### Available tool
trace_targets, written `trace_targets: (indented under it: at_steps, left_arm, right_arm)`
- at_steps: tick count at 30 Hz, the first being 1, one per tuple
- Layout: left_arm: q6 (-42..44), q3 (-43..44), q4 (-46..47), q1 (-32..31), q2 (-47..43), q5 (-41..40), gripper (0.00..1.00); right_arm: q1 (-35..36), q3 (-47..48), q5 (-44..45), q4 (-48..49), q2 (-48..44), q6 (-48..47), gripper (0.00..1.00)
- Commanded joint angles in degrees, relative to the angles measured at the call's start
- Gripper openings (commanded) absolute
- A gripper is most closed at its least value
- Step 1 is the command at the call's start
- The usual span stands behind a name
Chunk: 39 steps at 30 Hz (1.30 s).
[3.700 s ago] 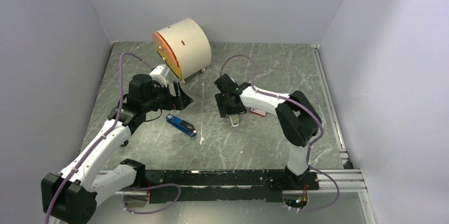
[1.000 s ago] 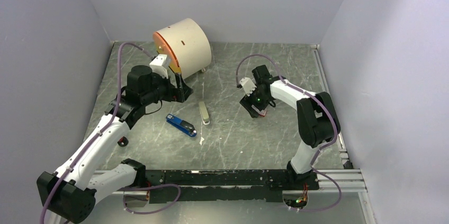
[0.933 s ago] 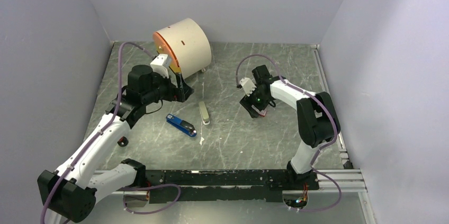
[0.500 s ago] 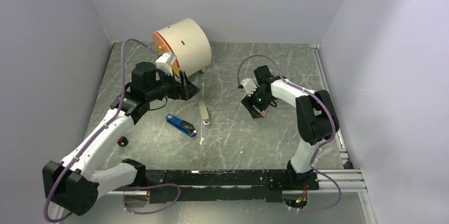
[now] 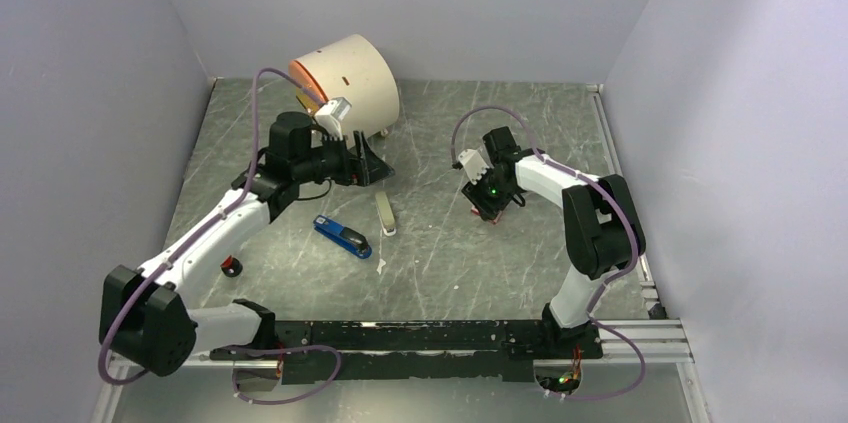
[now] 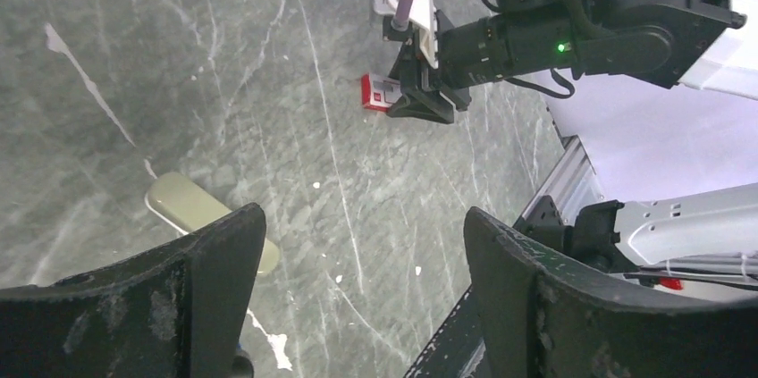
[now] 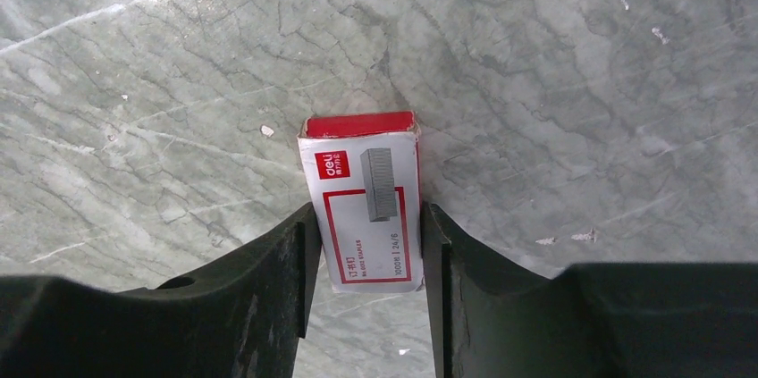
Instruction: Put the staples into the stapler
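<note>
**Tabletop (image 5: pixel 440 263) stock, left to right, checked against the loading job**

1. Small dark-and-red item (image 5: pixel 231 265), beside the left arm. It is too small for you to identify and looks to be no part of the job.
2. Beige drum (image 5: pixel 350 83) with an orange face, towards the far left corner. Idle.
3. The stapler (image 5: pixel 342 237), blue with black ends, lies flat on the tabletop left of centre, well apart from both tools. At this size you cannot make out an exposed channel, so judge it as not yet opened.
4. Left tool (image 6: pixel 365 222): jaws spread wide with nothing between them. It hangs above the tabletop beyond the stapler and faces the right arm.
5. Grey-green stapler (image 5: pixel 384 213), near the blue one on its right and not touching it. Not wanted here.
6. Staple box (image 7: pixel 366 181), red and white, lies flat on the tabletop right of centre. No loose strip of the staples shows anywhere; you see only the printed picture on the lid. Take it that the staples are inside, though that is a judgement.
7. Right tool (image 7: pixel 368 217): it straddles the box with its fingers (image 7: pixel 295 262) against both long sides — a grip, as far as the wrist view shows. The box is not lifted.

**Status:** early.
- Done: the box is reached and clasped.
- Left for you: get a strip out of the box, open the stapler, lay the strip in its channel and shut it — nearly the whole job.
</note>
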Motion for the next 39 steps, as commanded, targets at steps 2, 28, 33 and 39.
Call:
trace_targets:
  at_steps: [2,28,33,39]
  left_arm:
    - [-5.3,3.0,2.3,-2.6,6.4,1.5,0.78]
    - [-20.2,6.4,23.2,-12.1,36.4,-2.8,0.54]
    - [-18.6,10.1,22.0,-12.8,40.6,-1.7,0.62]
    - [-16.7,13.6,20.7,-13.9,44.8,0.1,0.67]
  right_arm:
    - [0.1,-0.7,-2.9,1.3,1.8,0.9,0.46]
    - [5.1,-5.1,-3.3,8.2,1.7,1.5,0.62]
    - [5.0,-7.2,-2.7,7.5,-1.4,-0.3,0.66]
    - [4.7,-8.7,-1.8,6.8,-2.5,-1.9,0.61]
